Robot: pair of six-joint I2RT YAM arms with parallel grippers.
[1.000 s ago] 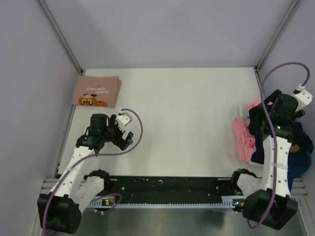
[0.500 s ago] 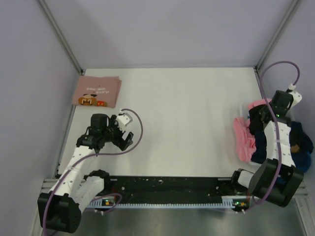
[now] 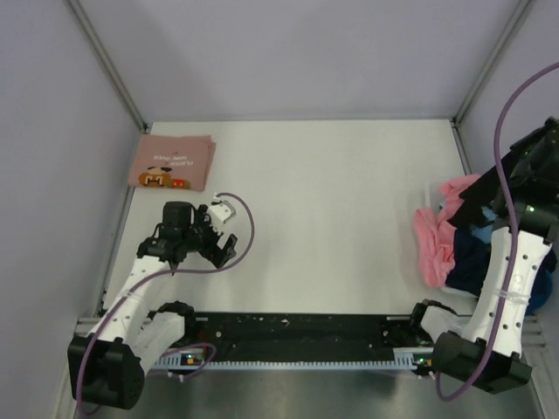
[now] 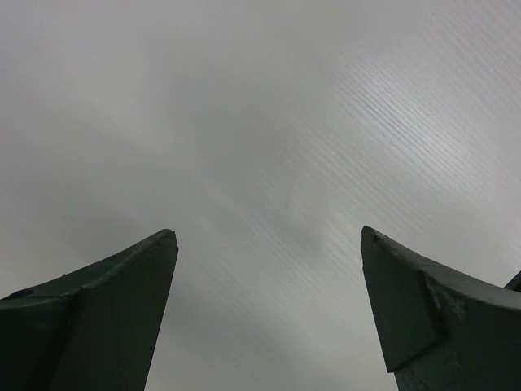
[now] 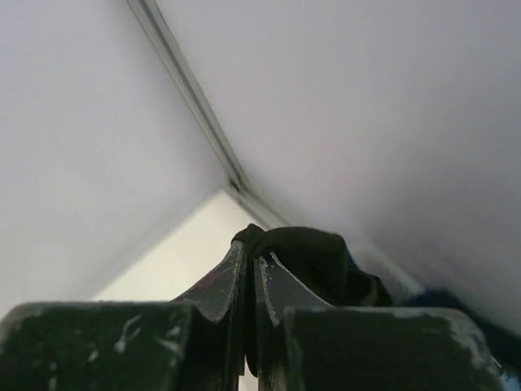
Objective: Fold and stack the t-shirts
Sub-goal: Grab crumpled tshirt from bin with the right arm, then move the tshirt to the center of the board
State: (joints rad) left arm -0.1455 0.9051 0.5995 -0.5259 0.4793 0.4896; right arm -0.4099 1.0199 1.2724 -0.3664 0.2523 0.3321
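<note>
R hand (image 5: 251, 254) pinching black tee (image 5: 313, 254), up near right wall (image 3: 524, 52); L hand (image 4: 269, 236) wide open, empty, over table (image 3: 332, 201).

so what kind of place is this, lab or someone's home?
Most likely a lab robot cell: plain walls on metal posts box in a white table, two arms are bolted at its near edge, and shirts are the only props.
</note>
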